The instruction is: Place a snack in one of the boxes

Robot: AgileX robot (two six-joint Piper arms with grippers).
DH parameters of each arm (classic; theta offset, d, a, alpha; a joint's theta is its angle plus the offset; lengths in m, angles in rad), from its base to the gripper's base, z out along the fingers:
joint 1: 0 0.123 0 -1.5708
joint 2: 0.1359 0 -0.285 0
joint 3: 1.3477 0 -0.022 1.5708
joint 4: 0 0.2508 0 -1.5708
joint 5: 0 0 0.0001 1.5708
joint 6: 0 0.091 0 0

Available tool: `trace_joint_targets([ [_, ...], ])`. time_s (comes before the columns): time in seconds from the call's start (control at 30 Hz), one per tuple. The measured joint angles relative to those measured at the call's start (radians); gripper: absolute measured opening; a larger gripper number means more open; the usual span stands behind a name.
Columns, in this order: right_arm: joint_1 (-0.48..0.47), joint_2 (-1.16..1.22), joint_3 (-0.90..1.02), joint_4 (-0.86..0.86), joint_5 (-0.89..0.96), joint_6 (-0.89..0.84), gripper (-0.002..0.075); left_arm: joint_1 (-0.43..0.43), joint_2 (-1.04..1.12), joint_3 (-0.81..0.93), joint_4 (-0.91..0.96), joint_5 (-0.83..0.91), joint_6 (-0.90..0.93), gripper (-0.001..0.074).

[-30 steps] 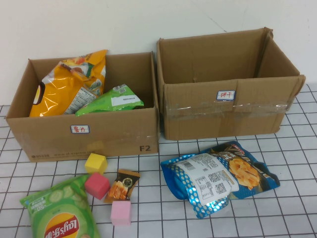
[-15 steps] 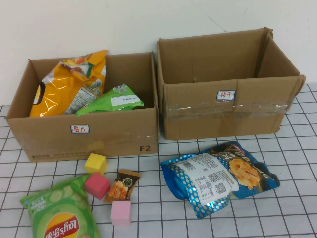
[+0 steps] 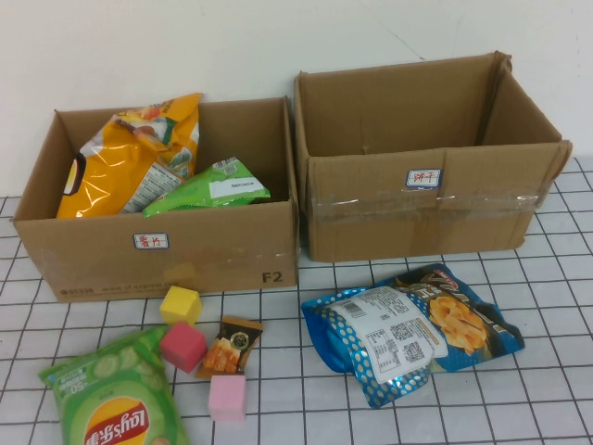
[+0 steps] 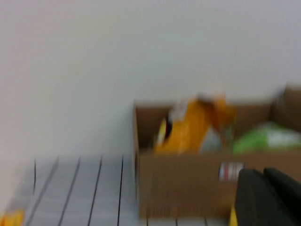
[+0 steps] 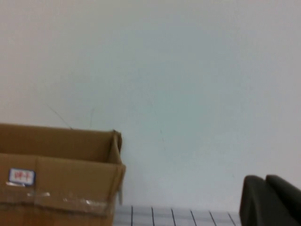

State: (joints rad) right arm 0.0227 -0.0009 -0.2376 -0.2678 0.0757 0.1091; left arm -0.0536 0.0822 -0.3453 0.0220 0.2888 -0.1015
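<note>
High view: blue snack bag [image 3: 412, 332] before right box [image 3: 428, 199], cubes [image 3: 182, 345] nearby; left end effector [image 4: 268, 197], right end effector [image 5: 270, 200] grip unclear.

Bright, even light with soft shadows in the high view; both wrist views blurred, the left more so.

Neither arm reaches the high view; left claw [image 4: 270, 197] and right claw [image 5: 273, 200] show only dark edges (wrist views).

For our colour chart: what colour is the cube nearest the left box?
Yellow cube, clearest in the high view.
</note>
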Motion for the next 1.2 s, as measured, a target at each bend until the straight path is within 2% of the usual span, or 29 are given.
trace_joint_targets([
  [0.13,0.0,0.074,-0.09,0.003,0.191,-0.033,-0.0001,0.0,0.153,-0.102,-0.006,0.238,-0.005,-0.0001],
  [0.27,0.0,0.192,-0.105,0.016,0.304,-0.078,-0.0001,0.0,0.291,-0.112,-0.069,0.353,-0.005,-0.0001],
  [0.43,0.0,0.318,-0.105,0.061,0.401,-0.184,-0.0001,0.0,0.448,-0.095,-0.175,0.355,-0.005,-0.0001],
  [0.8,0.0,0.416,-0.091,0.136,0.398,-0.279,-0.0001,0.011,0.826,-0.139,-0.239,0.238,-0.082,0.0006],
  [0.9,0.0,0.416,-0.091,0.146,0.396,-0.29,-0.0001,0.043,0.96,-0.208,-0.251,0.24,-0.098,0.0068],
  [1.1,0.0,0.416,-0.091,0.155,0.394,-0.293,-0.0001,0.104,1.179,-0.335,-0.276,0.283,-0.094,0.0323],
  [1.2,0.0,0.416,-0.091,0.157,0.39,-0.293,-0.0001,0.131,1.275,-0.381,-0.328,0.302,-0.063,0.0394],
])
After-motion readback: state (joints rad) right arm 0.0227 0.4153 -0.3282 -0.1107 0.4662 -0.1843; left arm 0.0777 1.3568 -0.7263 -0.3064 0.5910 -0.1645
